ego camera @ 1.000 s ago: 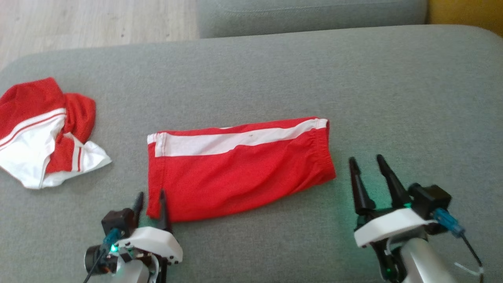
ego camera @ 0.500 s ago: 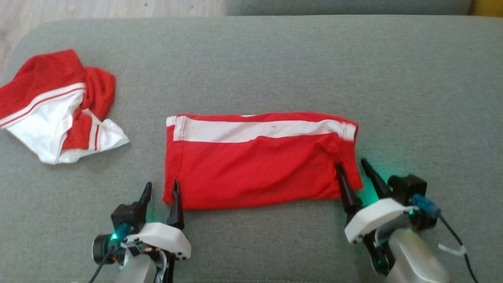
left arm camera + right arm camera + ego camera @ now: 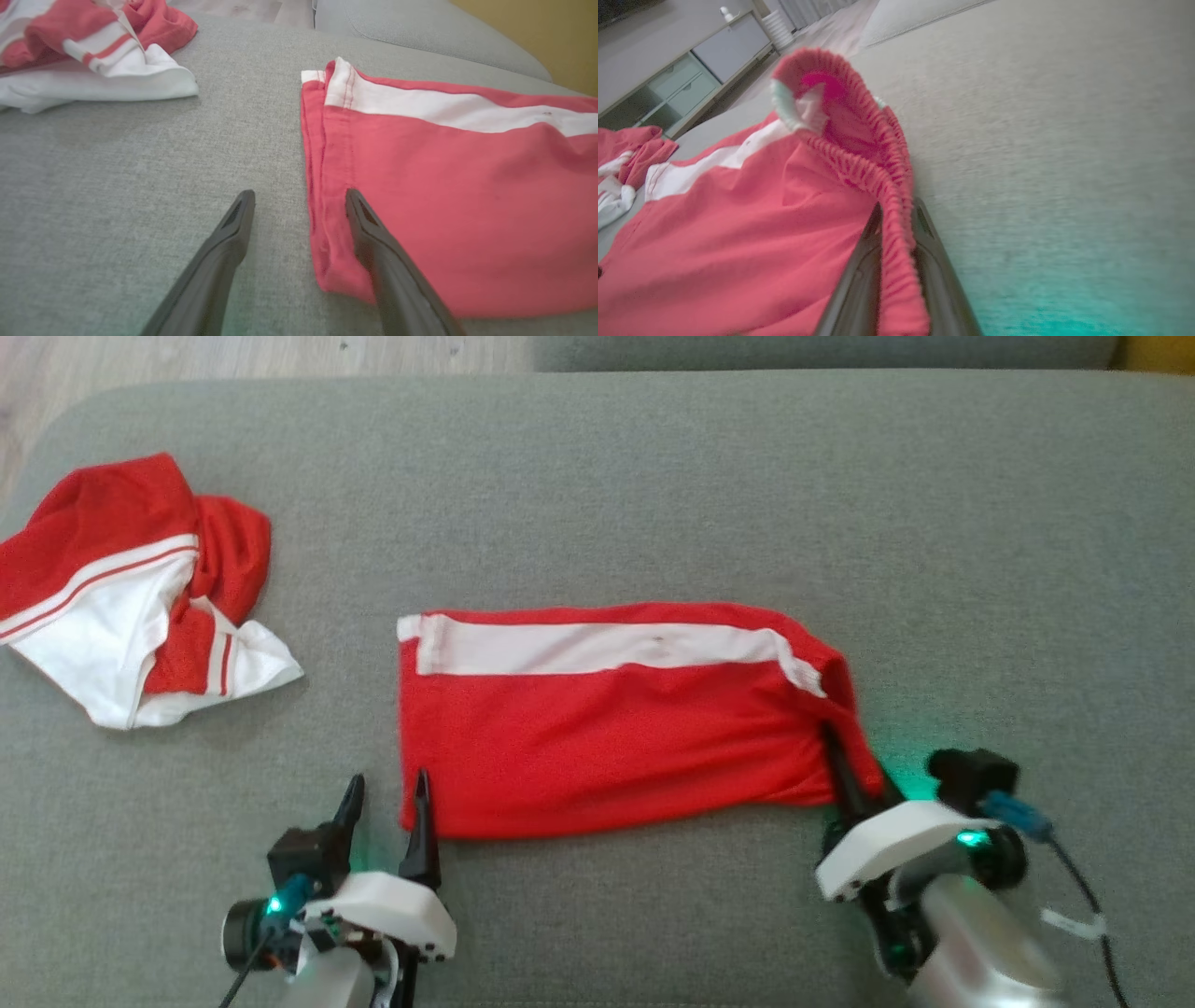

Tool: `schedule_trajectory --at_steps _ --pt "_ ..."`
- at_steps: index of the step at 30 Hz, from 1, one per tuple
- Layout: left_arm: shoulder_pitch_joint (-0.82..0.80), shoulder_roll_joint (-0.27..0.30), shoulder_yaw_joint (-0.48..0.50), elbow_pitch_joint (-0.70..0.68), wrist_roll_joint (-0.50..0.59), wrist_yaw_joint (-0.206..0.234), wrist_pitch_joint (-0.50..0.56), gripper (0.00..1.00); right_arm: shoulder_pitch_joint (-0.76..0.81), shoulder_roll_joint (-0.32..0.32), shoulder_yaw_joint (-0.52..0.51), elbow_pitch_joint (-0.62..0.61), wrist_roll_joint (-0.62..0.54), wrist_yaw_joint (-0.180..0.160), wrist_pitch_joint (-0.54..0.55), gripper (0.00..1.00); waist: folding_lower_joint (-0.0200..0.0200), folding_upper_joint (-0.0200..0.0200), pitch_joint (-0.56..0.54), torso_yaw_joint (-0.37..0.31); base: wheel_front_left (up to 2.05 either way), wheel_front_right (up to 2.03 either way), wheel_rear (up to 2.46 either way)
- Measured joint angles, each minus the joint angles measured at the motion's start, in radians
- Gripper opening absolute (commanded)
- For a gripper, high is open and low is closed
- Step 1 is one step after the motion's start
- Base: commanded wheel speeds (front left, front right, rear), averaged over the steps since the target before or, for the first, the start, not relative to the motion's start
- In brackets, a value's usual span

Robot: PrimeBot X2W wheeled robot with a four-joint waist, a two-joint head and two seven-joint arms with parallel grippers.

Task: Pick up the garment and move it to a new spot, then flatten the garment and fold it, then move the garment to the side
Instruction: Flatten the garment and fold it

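The garment [image 3: 140, 579], a red shirt with white sleeve ends and stripe trim, lies crumpled at the cushion's far left, also seen in the left wrist view [image 3: 93, 56]. Red shorts [image 3: 607, 728] with a white side stripe lie flat in the middle. My right gripper [image 3: 845, 756] is shut on their elastic waistband [image 3: 887, 186], which bunches up between the fingers. My left gripper [image 3: 387, 784] stands open, straddling the shorts' near-left hem corner [image 3: 327, 261]: one finger rests over the red cloth, the other over bare cushion.
Everything lies on a wide grey sofa cushion [image 3: 653, 476], with bare fabric behind and to the right of the shorts. Wooden floor [image 3: 233, 355] shows past the cushion's far left edge. A low cabinet [image 3: 691, 70] stands in the room beyond.
The right gripper moved onto the shorts' right edge and closed on the waistband, puckering that corner. The left gripper opened wider at the hem corner. The camera shifted early on.
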Motion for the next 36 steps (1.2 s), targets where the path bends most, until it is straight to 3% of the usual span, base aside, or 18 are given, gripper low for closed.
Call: schedule_trajectory --at_steps 5,9,14,20,26,31,33,34,36 --pt "0.019 0.0 -0.013 0.003 0.0 -0.001 0.0 1.0 0.009 -0.007 -0.166 -0.007 0.0 0.0 0.005 0.0 0.0 0.0 -0.021 -0.014 0.0 0.0 0.0" --pt "0.03 0.0 -0.023 0.004 -0.002 -0.001 0.0 1.0 0.036 -0.072 -0.271 -0.034 -0.017 0.0 0.007 0.0 0.0 0.0 -0.036 -0.032 0.0 0.0 0.0" --pt "0.037 0.0 -0.049 0.009 -0.014 -0.009 0.0 1.0 0.04 -0.116 -0.308 -0.07 -0.041 0.0 0.007 0.0 0.0 0.0 -0.056 -0.054 0.0 0.0 0.0" --pt "0.07 0.0 -0.09 0.014 -0.038 -0.009 0.0 1.0 0.039 -0.062 -0.122 -0.15 0.058 0.0 0.04 0.0 0.0 0.0 -0.076 -0.059 0.0 0.0 0.0" --pt "0.073 0.0 -0.123 0.023 -0.051 -0.008 0.0 1.0 0.04 -0.029 0.083 -0.249 0.174 0.0 0.115 0.0 0.0 0.0 -0.083 -0.022 0.0 0.0 0.0" --pt "0.072 0.0 -0.141 0.033 -0.051 -0.007 0.0 1.0 0.028 -0.023 0.173 -0.209 0.178 0.0 0.122 0.0 0.0 0.0 -0.081 0.044 0.0 0.0 0.0" --pt "0.072 0.0 -0.14 0.034 -0.051 -0.007 0.0 1.0 0.013 -0.024 0.195 -0.186 0.185 0.0 0.12 0.91 0.0 0.0 -0.079 0.067 0.0 0.0 0.0" --pt "0.072 0.0 -0.139 0.034 -0.051 -0.007 0.0 1.0 0.007 -0.024 0.213 -0.187 0.201 0.0 0.112 1.0 0.0 0.0 -0.078 0.077 0.0 0.0 0.0" --pt "0.072 0.0 -0.131 0.034 -0.05 -0.007 0.0 1.0 -0.002 -0.023 0.267 -0.204 0.254 0.0 0.096 1.0 0.0 0.0 -0.077 0.093 0.0 0.0 0.0"
